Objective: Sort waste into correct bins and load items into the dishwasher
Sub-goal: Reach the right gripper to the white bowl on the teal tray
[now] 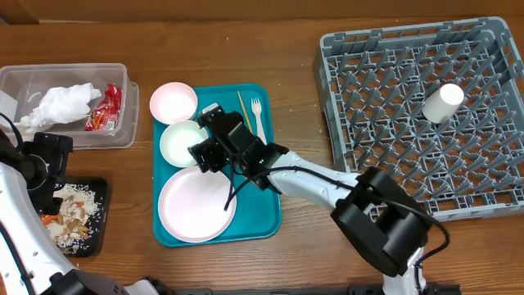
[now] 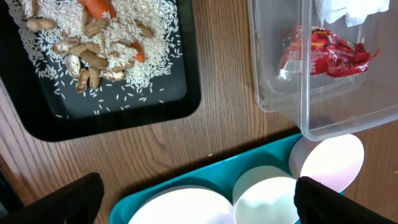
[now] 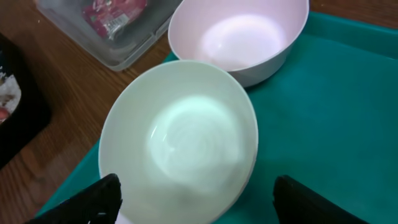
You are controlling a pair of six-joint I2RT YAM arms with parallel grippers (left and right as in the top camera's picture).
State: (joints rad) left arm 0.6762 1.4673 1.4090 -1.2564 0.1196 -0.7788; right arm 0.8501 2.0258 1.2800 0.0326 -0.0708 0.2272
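A teal tray (image 1: 266,209) holds a pink bowl (image 1: 173,102), a pale green bowl (image 1: 180,141), a white plate (image 1: 195,205), a white fork (image 1: 256,113) and a chopstick (image 1: 242,108). My right gripper (image 1: 205,133) is open and empty, low over the tray. In the right wrist view its fingers (image 3: 199,205) straddle the near side of the green bowl (image 3: 180,134), with the pink bowl (image 3: 239,37) behind. My left gripper (image 1: 47,154) is open and empty above the table between the bins. Its fingers (image 2: 199,205) frame the tray's left end (image 2: 186,180).
A clear bin (image 1: 123,123) at the far left holds white tissue (image 1: 61,102) and a red wrapper (image 1: 105,108). A black tray (image 1: 98,233) holds rice, peanuts and carrot scraps (image 2: 93,43). A grey dish rack (image 1: 344,98) at right holds a white cup (image 1: 442,102).
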